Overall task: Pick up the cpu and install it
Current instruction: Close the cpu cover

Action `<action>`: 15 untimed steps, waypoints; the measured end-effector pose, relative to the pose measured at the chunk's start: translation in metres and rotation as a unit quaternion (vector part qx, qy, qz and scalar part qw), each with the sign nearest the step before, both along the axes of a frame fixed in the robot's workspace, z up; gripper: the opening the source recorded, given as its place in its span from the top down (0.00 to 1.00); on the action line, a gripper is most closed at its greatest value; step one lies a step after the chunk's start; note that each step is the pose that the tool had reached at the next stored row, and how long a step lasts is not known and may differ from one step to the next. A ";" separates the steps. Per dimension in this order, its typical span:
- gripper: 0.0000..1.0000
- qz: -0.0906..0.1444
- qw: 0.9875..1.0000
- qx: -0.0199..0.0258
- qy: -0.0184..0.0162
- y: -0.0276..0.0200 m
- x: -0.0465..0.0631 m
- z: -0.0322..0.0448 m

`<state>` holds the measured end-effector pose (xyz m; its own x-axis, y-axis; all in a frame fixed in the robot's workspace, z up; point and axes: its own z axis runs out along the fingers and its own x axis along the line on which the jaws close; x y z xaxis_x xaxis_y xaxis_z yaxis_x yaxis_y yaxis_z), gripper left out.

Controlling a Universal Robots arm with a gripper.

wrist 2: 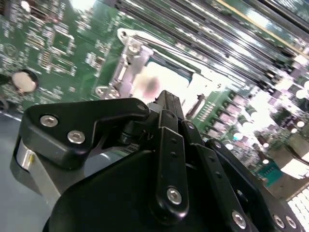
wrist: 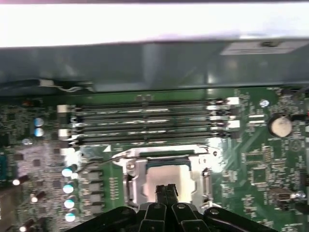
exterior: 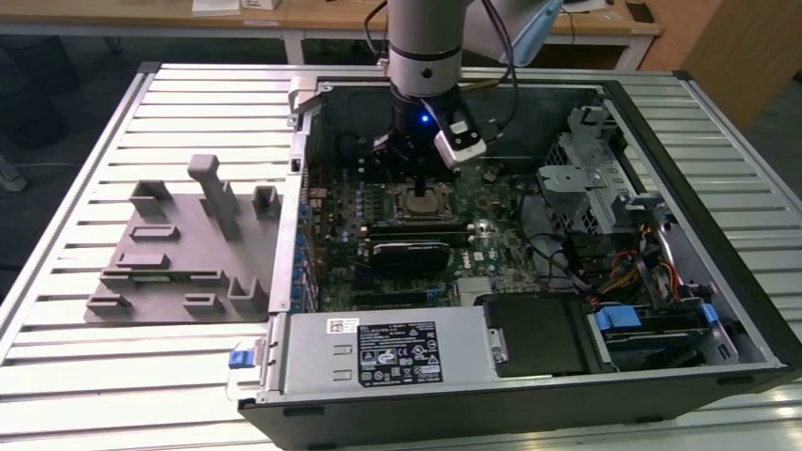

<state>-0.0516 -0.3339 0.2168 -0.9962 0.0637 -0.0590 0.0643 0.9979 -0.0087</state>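
1. Gripper clenched: fingers pressed flat together in the first wrist view, nothing clamped between them.
2. Same closed pair in the second wrist view, black linkage bars behind, tips pointed down at the board.
3. Fingertips right over the cpu, touching or just above it; cannot tell which.
4. cpu lying flat in the socket frame, pale silver top up, not gripped.
5. Socket frame of bright metal around the chip, visible in both wrist views.
6. Exterior view: cpu near the middle of the motherboard, straight under the arm.
7. Memory slots just beside the socket, long dark parallel rows across the green board.
8. Power supply at 6 o'clock from the socket in the exterior view, white-labelled, by the near wall of the computer case.
9. Drive cage at 3 o'clock from the socket, coloured cables below it.
10. Grey holder block at 9 o'clock from the case, outside it, on the slatted table, well apart from the fingers.
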 end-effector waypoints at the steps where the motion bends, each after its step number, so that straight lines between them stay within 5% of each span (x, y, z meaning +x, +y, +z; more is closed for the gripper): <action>1: 0.89 0.000 1.000 0.000 0.000 0.0000 0.003 0.0000; 15: 0.89 0.000 1.000 0.000 0.000 0.0001 0.007 0.0145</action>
<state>-0.0449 -0.3337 0.2314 -0.9963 0.0638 -0.0583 0.0644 0.9979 -0.0084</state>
